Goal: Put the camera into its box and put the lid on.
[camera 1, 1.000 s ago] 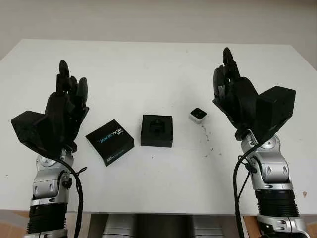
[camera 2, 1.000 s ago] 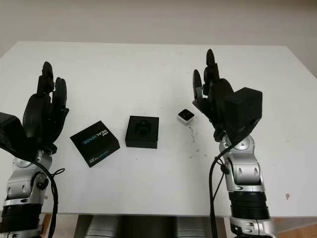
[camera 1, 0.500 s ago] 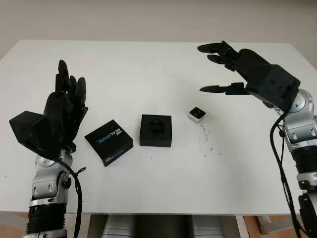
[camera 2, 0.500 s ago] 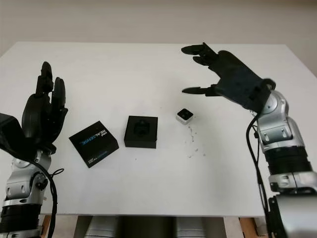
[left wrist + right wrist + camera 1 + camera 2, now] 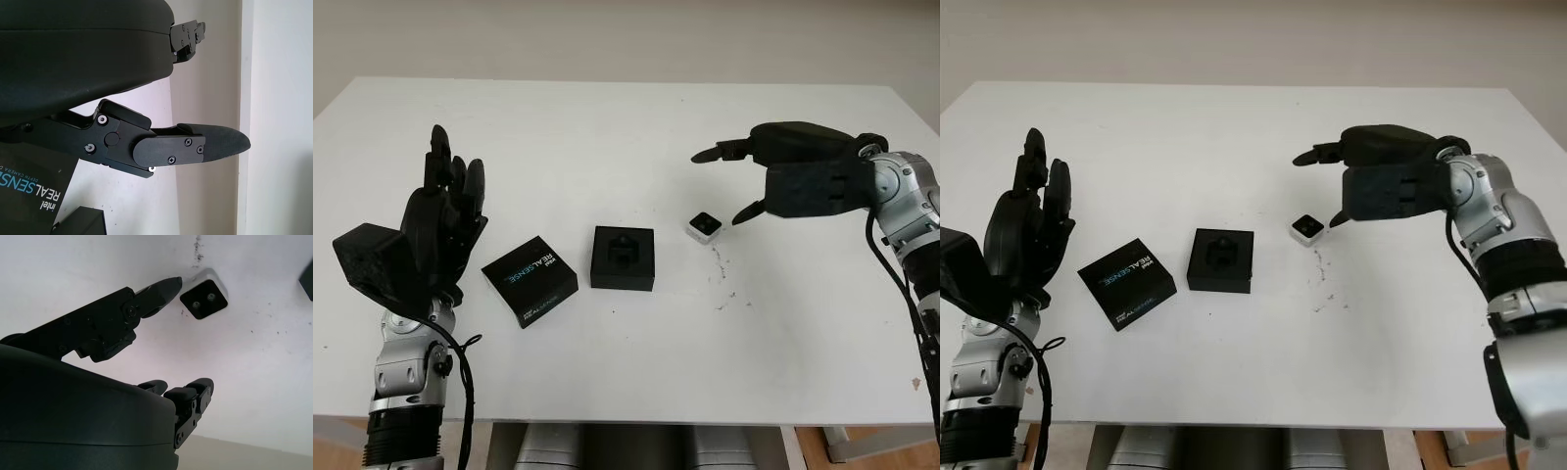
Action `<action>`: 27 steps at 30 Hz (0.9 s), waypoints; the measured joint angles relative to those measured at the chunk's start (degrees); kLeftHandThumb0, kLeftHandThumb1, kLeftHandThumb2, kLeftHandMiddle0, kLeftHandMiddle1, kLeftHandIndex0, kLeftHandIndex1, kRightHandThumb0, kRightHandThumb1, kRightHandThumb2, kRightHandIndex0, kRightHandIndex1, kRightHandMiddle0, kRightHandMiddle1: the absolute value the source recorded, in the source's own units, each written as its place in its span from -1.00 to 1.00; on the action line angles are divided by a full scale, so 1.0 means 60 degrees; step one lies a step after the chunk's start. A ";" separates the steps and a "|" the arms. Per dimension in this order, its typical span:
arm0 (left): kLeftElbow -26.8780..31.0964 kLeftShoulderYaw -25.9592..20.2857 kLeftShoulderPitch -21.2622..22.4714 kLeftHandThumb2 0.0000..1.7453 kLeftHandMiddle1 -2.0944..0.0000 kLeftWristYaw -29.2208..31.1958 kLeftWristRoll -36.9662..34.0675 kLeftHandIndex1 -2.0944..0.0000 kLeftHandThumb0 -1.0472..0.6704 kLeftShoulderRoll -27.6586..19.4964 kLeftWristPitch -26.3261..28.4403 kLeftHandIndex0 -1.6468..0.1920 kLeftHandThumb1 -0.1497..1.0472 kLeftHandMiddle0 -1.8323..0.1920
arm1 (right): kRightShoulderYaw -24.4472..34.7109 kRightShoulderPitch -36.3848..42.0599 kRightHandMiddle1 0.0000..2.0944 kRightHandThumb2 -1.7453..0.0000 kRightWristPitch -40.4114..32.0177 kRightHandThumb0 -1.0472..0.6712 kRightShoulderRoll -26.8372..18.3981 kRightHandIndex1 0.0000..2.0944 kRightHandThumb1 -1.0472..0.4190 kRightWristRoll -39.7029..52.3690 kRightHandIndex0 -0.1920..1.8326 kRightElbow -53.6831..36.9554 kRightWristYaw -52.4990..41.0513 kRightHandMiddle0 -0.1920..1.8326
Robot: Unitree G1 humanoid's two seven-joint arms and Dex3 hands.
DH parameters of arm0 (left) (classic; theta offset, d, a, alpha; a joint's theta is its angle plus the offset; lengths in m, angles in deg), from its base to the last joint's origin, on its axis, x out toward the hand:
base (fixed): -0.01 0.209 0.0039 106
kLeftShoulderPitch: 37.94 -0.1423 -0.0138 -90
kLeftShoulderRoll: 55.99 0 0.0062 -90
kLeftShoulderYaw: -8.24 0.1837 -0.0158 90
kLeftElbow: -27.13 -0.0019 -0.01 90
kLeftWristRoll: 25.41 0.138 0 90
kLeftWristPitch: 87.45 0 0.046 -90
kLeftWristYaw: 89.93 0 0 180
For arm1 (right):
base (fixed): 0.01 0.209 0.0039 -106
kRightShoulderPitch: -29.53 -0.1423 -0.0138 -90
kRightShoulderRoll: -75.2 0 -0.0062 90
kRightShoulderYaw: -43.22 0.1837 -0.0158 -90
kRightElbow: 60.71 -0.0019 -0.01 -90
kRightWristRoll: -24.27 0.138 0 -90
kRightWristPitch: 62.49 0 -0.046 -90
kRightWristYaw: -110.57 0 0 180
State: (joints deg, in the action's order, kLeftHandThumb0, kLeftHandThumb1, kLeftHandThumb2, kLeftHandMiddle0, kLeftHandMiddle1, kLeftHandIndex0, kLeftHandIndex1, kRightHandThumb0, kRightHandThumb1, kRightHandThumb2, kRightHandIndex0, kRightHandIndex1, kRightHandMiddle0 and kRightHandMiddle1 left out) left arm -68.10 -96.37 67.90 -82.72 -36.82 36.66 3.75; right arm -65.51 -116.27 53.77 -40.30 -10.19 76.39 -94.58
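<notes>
A small silver camera (image 5: 704, 226) with a dark face lies on the white table (image 5: 607, 137), right of centre. The open black box (image 5: 624, 258) sits at the middle, and its black lid (image 5: 530, 280) printed REALSENSE lies flat to the left of it. My right hand (image 5: 736, 182) is open, hovering palm-down just above and to the right of the camera, one fingertip close beside the camera (image 5: 204, 298) in the right wrist view. My left hand (image 5: 445, 211) is open, raised upright over the table's left side, beside the lid (image 5: 29, 196).
Small dark specks (image 5: 729, 289) mark the table in front of the camera. The table's front edge (image 5: 607, 416) runs near the bottom of the head views. A pale wall rises behind the far edge.
My right hand has swung down from a raised pose and come in toward the camera, turning palm-down over it. The left hand, box and lid have stayed put.
</notes>
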 measured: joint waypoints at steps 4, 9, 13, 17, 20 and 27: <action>0.0000 0.0004 0.0002 -0.48 1.00 0.0002 0.0001 1.00 -0.69 0.0000 0.0040 1.00 1.00 1.00 | -0.0233 -0.0133 -0.91 0.93 0.0363 -0.09 -0.0009 -0.90 -0.67 -0.0250 -0.39 0.0380 0.0385 -0.33; -0.0001 0.0004 0.0006 -0.48 1.00 0.0027 -0.0004 1.00 -0.69 -0.0001 0.0113 1.00 1.00 1.00 | -0.0564 -0.0160 -0.91 0.94 0.0647 -0.09 0.0038 -0.89 -0.67 -0.0625 -0.35 0.0892 0.1009 -0.29; -0.0001 0.0005 0.0009 -0.49 1.00 0.0003 0.0043 1.00 -0.70 -0.0001 0.0116 1.00 1.00 1.00 | -0.0827 -0.0168 -0.90 0.94 0.1157 -0.11 0.0205 -0.88 -0.67 -0.0845 -0.30 0.1210 0.1657 -0.25; -0.0001 -0.0021 0.0009 -0.50 1.00 0.0009 0.0029 1.00 -0.70 -0.0002 0.0116 1.00 1.00 1.00 | -0.1080 -0.0183 -0.90 0.93 0.1331 -0.13 0.0371 -0.87 -0.68 -0.1112 -0.27 0.1475 0.2147 -0.22; -0.0001 -0.0025 0.0009 -0.50 1.00 0.0010 0.0023 1.00 -0.70 -0.0002 0.0116 1.00 1.00 1.00 | -0.1224 -0.0198 -0.90 0.94 0.1438 -0.13 0.0458 -0.87 -0.68 -0.1243 -0.26 0.1682 0.2479 -0.20; -0.0018 -0.0071 0.0015 -0.50 1.00 0.0073 -0.0018 1.00 -0.70 -0.0010 0.0115 1.00 1.00 1.00 | -0.1278 -0.0202 -0.91 0.93 0.1646 -0.11 0.0635 -0.87 -0.70 -0.1255 -0.25 0.2157 0.2813 -0.21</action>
State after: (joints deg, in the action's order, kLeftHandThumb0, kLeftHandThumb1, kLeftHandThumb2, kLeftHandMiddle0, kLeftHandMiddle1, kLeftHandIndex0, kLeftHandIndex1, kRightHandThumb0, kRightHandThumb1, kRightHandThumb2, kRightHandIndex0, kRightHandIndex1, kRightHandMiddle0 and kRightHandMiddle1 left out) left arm -68.21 -96.80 67.99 -82.28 -36.92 36.60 4.44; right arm -73.17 -117.48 63.65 -36.50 -17.72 89.33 -77.70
